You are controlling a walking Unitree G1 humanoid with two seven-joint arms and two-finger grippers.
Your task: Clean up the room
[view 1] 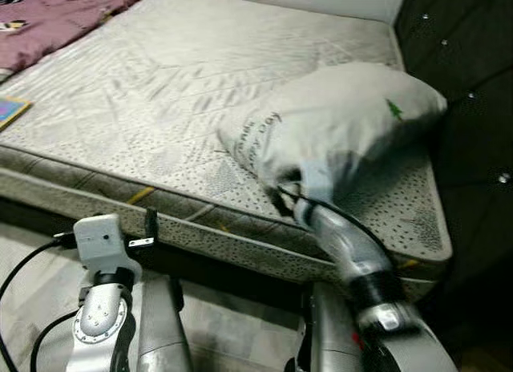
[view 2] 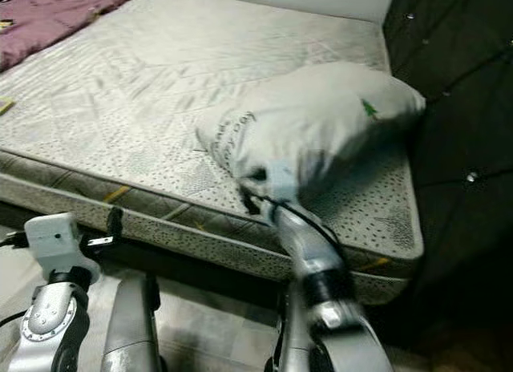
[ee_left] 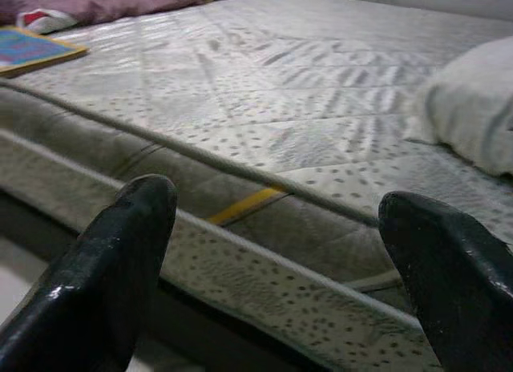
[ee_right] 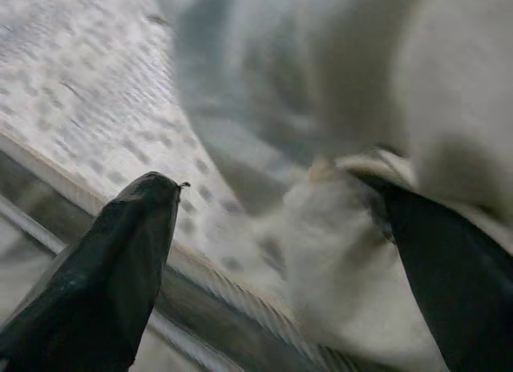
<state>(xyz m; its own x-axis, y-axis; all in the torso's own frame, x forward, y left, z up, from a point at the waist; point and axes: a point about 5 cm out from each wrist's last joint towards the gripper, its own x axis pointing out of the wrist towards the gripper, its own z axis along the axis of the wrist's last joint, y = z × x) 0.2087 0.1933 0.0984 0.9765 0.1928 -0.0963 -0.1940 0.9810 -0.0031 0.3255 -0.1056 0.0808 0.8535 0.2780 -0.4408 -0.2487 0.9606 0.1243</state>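
The pillow (view 1: pixel 337 119) lies on the bare mattress (view 1: pixel 160 91), near the corner that is on my right side, close to the dark padded wall (view 1: pixel 473 91). It is light grey, with some printed text on its near end and a small green tree mark on the far end. My right gripper (ee_right: pixel 272 260) is at the near end of this pillow, at the edge of the mattress. In the right wrist view the two black fingers (ee_right: pixel 120 268) stand wide apart, and a fold of the pillow cloth sits between them, against the one finger (the picture is blurred here, so I cannot tell if the other finger also touches). From the head views the right arm reaches up from below and its end is in view at the pillow's near corner.

My left gripper (ee_left: pixel 276 268) is low, before the side of the mattress, fingers spread and holding nothing. Farther away on my left I see a purple blanket (view 1: pixel 56 15) and a colourful book (ee_left: pixel 32 50) on the mattress.
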